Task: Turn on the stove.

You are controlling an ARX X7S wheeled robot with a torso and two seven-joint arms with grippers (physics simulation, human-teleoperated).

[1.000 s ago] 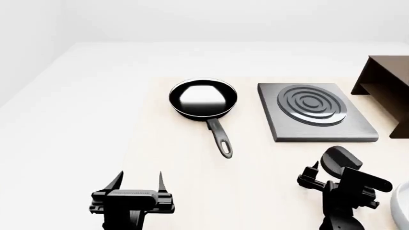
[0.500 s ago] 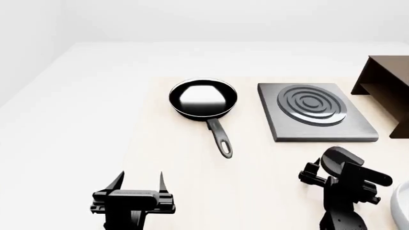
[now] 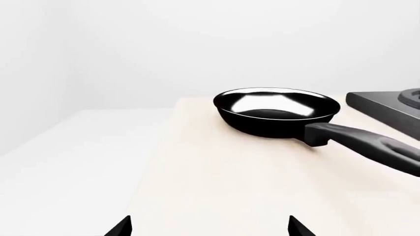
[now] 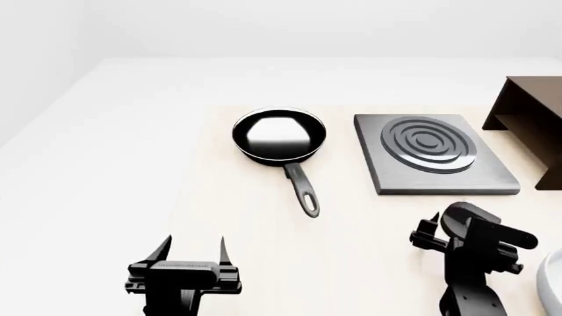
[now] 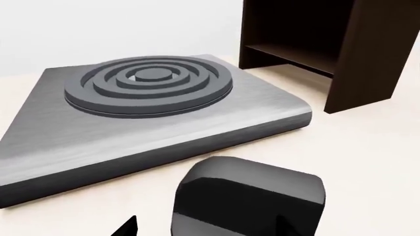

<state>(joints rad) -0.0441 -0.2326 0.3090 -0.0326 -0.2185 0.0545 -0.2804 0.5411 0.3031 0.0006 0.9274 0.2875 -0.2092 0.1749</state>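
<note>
The stove (image 4: 435, 155) is a flat dark grey slab with raised coil rings, on the right of the counter. Its small black knob (image 4: 464, 217) sits on the counter just in front of the slab. My right gripper (image 4: 455, 229) is open and straddles the knob. In the right wrist view the knob (image 5: 246, 196) lies between the jaws, with a gap beside one fingertip (image 5: 126, 227) and the stove (image 5: 151, 108) beyond. My left gripper (image 4: 191, 249) is open and empty over the counter's near left; its fingertips (image 3: 123, 227) show in the left wrist view.
A black frying pan (image 4: 279, 135) stands left of the stove with its handle towards me; it also shows in the left wrist view (image 3: 276, 110). A tall dark brown box (image 4: 531, 125) stands right of the stove. A white rounded object (image 4: 553, 283) sits at the near right edge.
My right gripper has edged forward and turned slightly around the knob. The left arm, pan and stove have not moved.
</note>
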